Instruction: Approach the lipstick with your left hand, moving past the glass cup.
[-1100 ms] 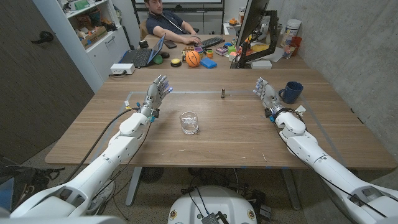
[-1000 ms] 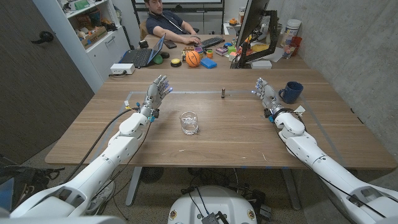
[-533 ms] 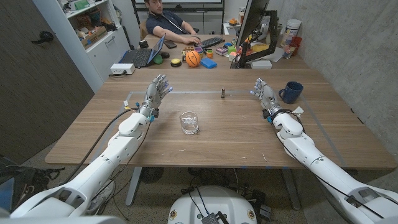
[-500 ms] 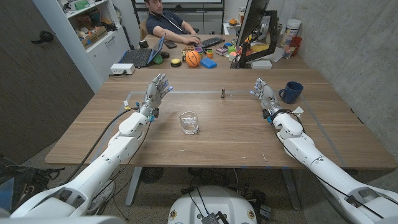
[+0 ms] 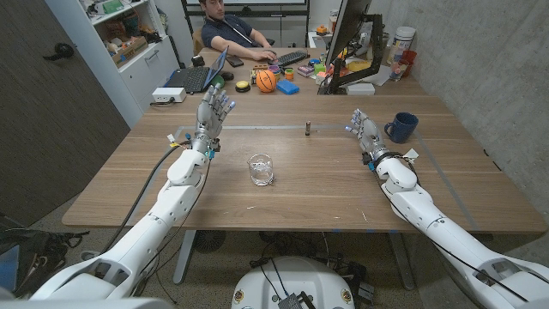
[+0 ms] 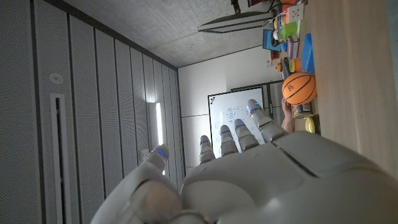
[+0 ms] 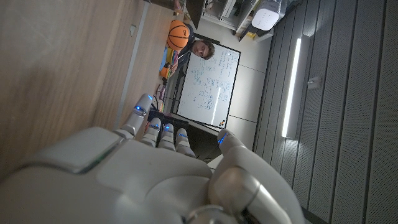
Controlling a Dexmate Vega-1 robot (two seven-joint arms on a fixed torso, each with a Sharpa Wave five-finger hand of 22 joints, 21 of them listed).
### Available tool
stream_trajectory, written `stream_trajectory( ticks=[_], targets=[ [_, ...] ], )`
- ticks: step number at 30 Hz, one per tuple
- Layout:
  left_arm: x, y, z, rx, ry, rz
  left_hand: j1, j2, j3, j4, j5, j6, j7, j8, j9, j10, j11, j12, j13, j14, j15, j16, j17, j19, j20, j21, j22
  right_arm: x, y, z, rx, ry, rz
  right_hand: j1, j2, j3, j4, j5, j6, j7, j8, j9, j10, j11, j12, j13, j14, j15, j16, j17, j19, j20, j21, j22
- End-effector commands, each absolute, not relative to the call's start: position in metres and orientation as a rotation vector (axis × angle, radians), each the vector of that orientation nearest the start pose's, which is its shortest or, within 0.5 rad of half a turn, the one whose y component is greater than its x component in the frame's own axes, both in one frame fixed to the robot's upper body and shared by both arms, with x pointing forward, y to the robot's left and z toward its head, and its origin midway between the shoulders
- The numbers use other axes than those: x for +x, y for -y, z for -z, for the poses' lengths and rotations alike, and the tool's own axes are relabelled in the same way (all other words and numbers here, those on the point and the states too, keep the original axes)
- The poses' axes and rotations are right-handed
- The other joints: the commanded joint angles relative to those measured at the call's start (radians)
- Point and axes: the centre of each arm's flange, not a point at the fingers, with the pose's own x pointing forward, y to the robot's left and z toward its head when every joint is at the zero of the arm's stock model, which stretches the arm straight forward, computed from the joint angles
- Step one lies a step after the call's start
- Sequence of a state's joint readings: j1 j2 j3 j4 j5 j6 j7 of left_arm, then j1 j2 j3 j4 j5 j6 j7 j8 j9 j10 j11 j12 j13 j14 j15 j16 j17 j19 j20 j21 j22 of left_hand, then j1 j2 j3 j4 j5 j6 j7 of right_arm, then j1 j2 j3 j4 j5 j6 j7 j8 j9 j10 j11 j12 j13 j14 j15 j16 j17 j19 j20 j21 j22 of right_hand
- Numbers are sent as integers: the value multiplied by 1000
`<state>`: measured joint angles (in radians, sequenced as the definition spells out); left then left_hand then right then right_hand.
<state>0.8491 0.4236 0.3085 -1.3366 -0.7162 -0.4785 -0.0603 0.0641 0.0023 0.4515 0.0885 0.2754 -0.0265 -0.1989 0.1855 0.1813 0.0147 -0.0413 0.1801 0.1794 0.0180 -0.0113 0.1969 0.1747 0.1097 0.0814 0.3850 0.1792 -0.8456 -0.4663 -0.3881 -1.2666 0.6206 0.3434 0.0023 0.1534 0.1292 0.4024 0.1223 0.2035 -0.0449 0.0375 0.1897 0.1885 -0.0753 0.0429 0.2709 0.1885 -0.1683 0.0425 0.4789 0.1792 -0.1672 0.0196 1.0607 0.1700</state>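
The lipstick [image 5: 308, 129], a small dark upright tube, stands at the far middle of the wooden table [image 5: 300, 193]. A clear glass cup [image 5: 261, 169] stands nearer, at the table's centre. My left hand [image 5: 213, 112] is raised at the far left, open with fingers spread, left of and beyond the cup and well left of the lipstick. My left hand [image 6: 249, 168] shows from behind in its wrist view, holding nothing. My right hand [image 5: 364, 127] stands open to the right of the lipstick, and my right hand [image 7: 143, 168] also holds nothing.
A dark blue mug [image 5: 401, 127] stands just right of my right hand. Beyond the table a desk carries a basketball [image 5: 266, 80], a laptop [image 5: 196, 77], a monitor [image 5: 347, 34] and clutter, with a person [image 5: 232, 33] seated there.
My left hand has lifted and moved farther from me, toward the table's far edge. The right hand has shifted very slightly. The cup and lipstick stay put.
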Motion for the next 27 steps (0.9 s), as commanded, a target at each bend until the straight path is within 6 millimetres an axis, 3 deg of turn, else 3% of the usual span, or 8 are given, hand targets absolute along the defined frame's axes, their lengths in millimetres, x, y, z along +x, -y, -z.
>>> stream_trajectory(
  ticks=[1,15,22,27],
  targets=[
    [599,-270,-56,-281,1053,182,7,-15,0,-13,4,0,-15,3,2,-8,-7,1,5,-10,1,-1,2,0,16,-6,4,654,275,43,50,607,-198,12,14,1,1,6,-1,1,3,2,2,-1,-2,2,-113,1,0,2,-150,1,-3,1],
    [558,-250,-109,-337,1391,98,22,-31,-6,-33,8,-7,-21,3,3,-21,-20,0,5,-28,14,-4,3,-30,35,-30,4,654,272,42,31,596,-218,10,11,-3,3,6,2,5,3,2,5,-1,-5,2,-111,0,-3,2,-149,1,-9,2],
    [532,-240,-124,-334,1571,67,28,-33,-6,-39,9,-9,-21,4,4,-24,-26,0,5,-32,12,-4,3,-40,44,-39,4,651,266,40,15,583,-228,8,9,-4,5,6,4,5,3,2,6,-2,-6,2,-109,0,-5,2,-148,2,-13,2],
    [515,-230,-133,-300,1696,65,33,-32,-5,-43,10,-11,-22,4,4,-27,-32,0,5,-35,9,-4,3,-46,53,-45,3,649,261,40,6,580,-233,9,8,-5,5,6,8,6,3,2,-2,15,-14,2,-106,0,-7,2,-145,2,-17,2]
  ],
)
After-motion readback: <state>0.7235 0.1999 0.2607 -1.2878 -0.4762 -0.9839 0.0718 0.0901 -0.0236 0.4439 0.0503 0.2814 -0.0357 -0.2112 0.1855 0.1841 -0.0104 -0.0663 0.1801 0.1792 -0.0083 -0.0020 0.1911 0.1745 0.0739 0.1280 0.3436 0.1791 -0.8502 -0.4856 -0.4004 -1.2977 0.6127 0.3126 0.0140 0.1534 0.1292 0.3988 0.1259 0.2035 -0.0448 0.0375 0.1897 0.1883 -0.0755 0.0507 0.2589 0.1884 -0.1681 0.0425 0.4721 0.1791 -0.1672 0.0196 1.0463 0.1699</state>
